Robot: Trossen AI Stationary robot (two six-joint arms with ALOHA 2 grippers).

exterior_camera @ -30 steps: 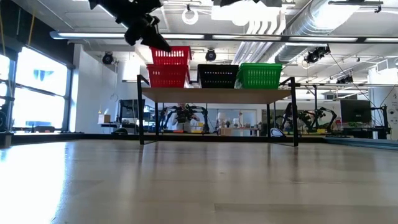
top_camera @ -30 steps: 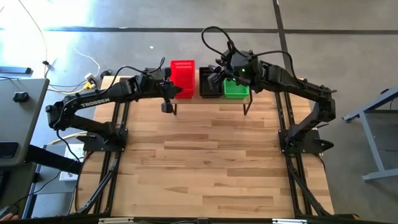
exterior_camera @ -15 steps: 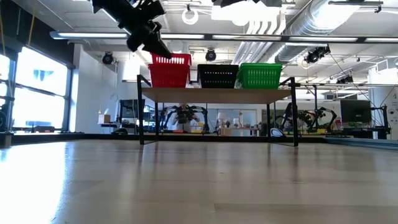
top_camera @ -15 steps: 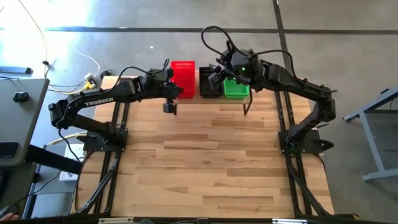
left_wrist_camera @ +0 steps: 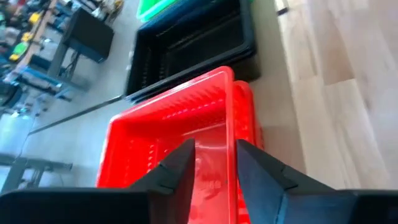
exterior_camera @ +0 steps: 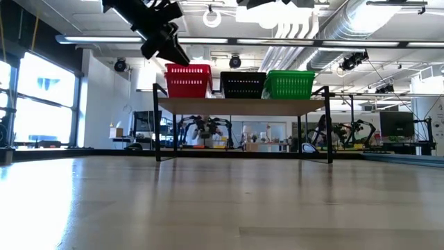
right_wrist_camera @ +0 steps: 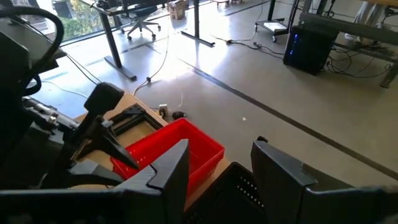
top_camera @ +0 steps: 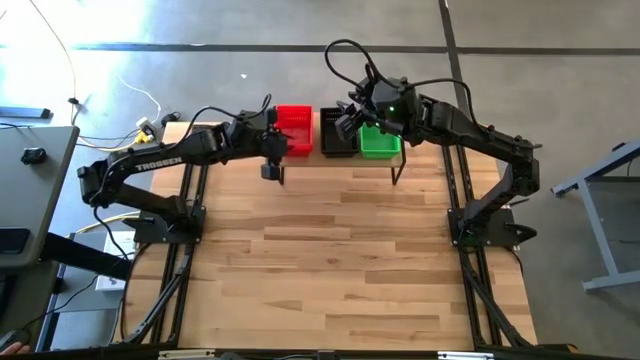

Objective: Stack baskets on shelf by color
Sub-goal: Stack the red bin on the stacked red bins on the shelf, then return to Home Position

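**Nearly complete: red basket seated, both grippers at the shelf**

Nearest the left gripper (left_wrist_camera: 214,163), its two fingers straddle the near rim of the top red basket (left_wrist_camera: 180,127); whether they pinch that wall or stand just clear cannot be told. That basket sits nested in the red stack (exterior_camera: 188,79), presumably so it drops square before release.

Just beyond, the black stack (top_camera: 338,137) occupies the middle of the shelf (exterior_camera: 243,105), with the green stack (top_camera: 380,143) past it at the far end, one colour per position.

Over the black and green stacks hangs the right gripper (right_wrist_camera: 217,165), fingers spread and empty, evidently waiting.

Judgement: sorting appears finished, pending left arm withdrawal.
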